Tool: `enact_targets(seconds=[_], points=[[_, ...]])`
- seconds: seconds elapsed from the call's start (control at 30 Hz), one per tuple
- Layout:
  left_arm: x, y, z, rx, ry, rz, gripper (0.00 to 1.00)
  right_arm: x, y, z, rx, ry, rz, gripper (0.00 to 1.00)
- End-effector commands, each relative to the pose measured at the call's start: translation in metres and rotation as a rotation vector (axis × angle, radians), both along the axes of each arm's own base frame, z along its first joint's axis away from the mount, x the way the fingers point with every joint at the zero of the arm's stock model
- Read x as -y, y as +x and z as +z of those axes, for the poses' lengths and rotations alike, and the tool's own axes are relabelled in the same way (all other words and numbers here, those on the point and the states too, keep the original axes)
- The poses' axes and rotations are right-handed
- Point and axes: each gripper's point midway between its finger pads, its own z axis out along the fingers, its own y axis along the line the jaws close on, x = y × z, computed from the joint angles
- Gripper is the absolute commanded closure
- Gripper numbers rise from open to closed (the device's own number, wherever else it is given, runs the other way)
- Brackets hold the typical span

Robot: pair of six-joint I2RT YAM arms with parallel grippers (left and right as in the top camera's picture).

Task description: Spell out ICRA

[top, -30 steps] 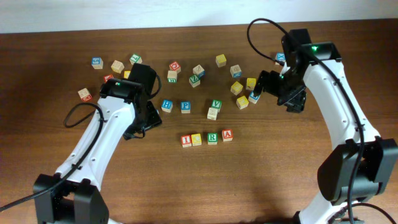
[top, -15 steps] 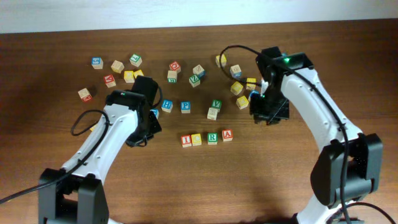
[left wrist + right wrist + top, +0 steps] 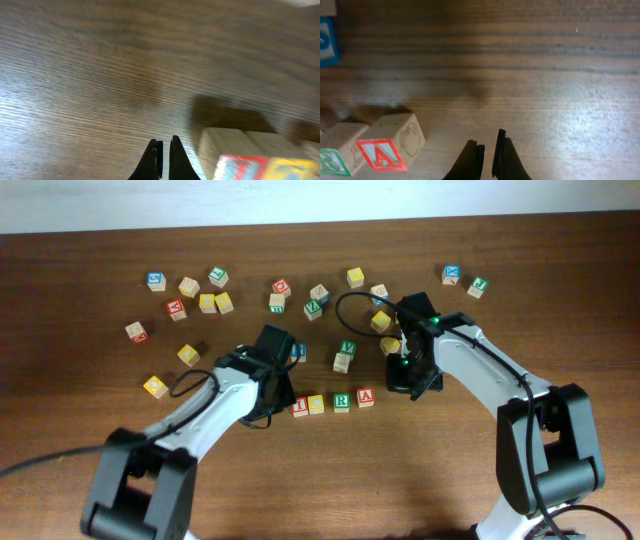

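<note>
Four wooden cubes stand in a row at mid-table: the red I (image 3: 299, 407), yellow C (image 3: 316, 404), green R (image 3: 342, 401) and red A (image 3: 366, 396). My left gripper (image 3: 281, 409) sits low just left of the I, shut with nothing between its fingers. In the left wrist view its tips (image 3: 164, 150) rest over bare wood, with the I cube (image 3: 239, 161) and C cube (image 3: 295, 169) to their right. My right gripper (image 3: 396, 389) is just right of the A, shut and empty. The right wrist view shows its tips (image 3: 487, 150) beside the A cube (image 3: 387, 145) and R cube (image 3: 332, 159).
Many other letter cubes lie scattered across the back of the table, the nearest being a green one (image 3: 347, 347) and a plain one (image 3: 343, 363) behind the row. A blue cube (image 3: 298, 352) peeks out by my left arm. A yellow cube (image 3: 155, 387) lies at the left.
Both arms have swung inward and down to the two ends of the row. Both grippers, open a second ago, have shut on nothing.
</note>
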Motion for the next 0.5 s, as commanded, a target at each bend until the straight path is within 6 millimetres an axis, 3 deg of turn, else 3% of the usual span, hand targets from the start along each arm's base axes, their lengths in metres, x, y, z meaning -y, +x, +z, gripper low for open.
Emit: enact_targets(seconds=[0.0, 0.2, 0.33, 0.47], points=[[-0.008, -0.008, -0.024, -0.076, 0.018, 0.014, 1.00, -0.011, -0.003, -0.001, 0.000, 0.054, 0.013, 0.96], [0.022, -0.002, -0.024, -0.062, -0.128, -0.086, 1.00, -0.031, -0.008, -0.015, 0.011, 0.143, 0.001, 0.96], [0.028, -0.001, -0.023, -0.060, -0.158, -0.092, 1.00, -0.058, -0.011, -0.021, 0.033, 0.156, 0.047, 0.96], [0.031, -0.002, -0.026, -0.073, -0.172, -0.094, 1.00, -0.070, -0.010, -0.021, 0.052, 0.164, 0.074, 0.96]])
